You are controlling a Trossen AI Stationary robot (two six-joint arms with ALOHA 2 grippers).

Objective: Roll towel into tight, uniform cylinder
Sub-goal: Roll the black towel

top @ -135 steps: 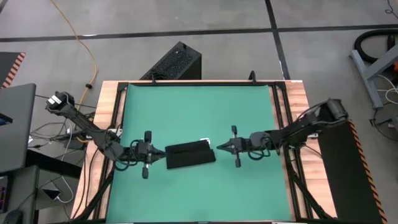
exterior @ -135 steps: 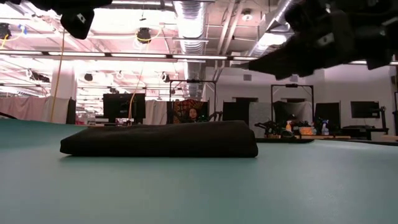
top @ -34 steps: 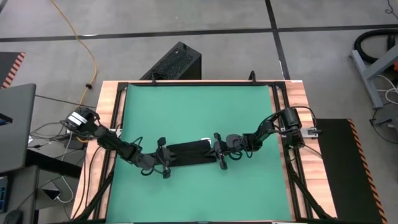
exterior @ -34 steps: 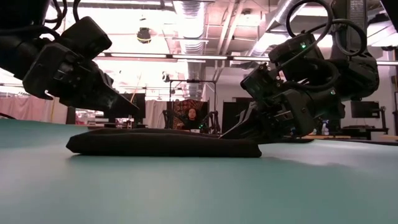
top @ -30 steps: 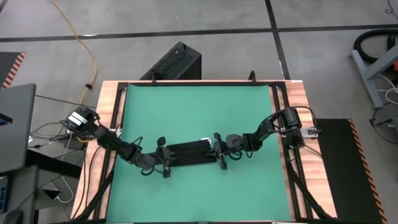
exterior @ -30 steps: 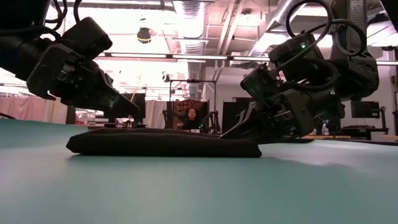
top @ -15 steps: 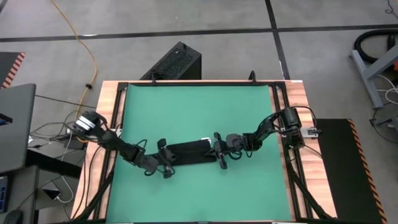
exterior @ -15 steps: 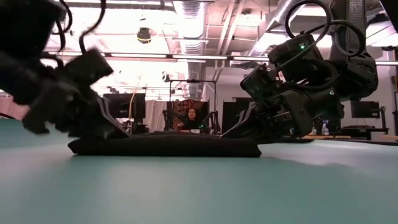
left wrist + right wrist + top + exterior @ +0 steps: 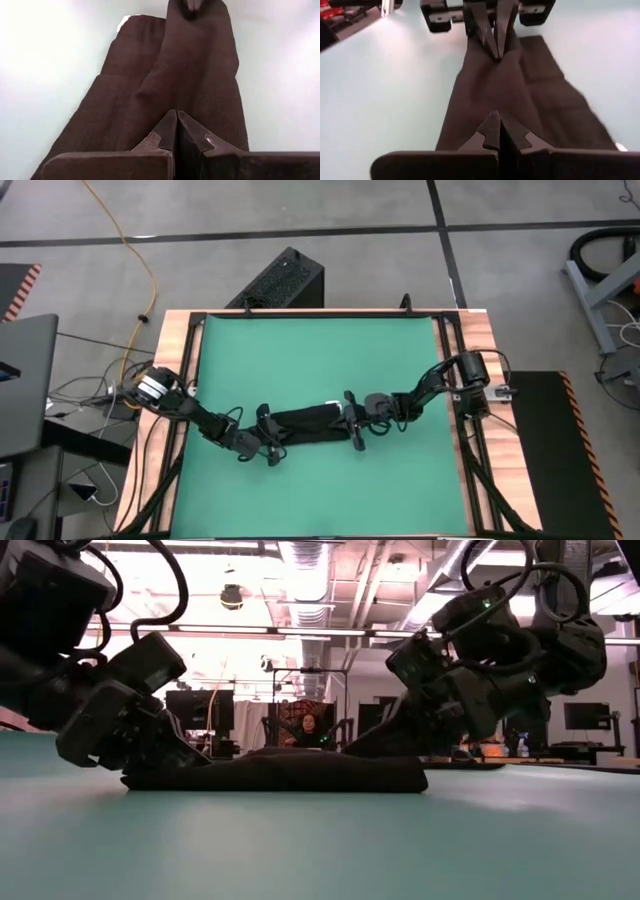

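Left gripper down at the left end of the towel, fingers pinched together with their tips pressed onto the cloth; whether a fold is caught between them cannot be told. Right gripper at the opposite end, fingers likewise closed to a narrow wedge and resting on the fabric.

Towel: black, soft, finely ribbed weave, lying as a long narrow band across the middle of the green mat, nearer the front edge. Surface bunched into lengthwise ridges and creases between the two grippers. Small white tag shows at the far edge near the right gripper. From table height the towel reads as a low, flattened mound with rounded ends, both grippers bearing down on it.

Mat: smooth, matte, flat. Wooden table edge frames it. Black ribbed box sits on the floor beyond the table's far side. A seated person is visible far back in the room.
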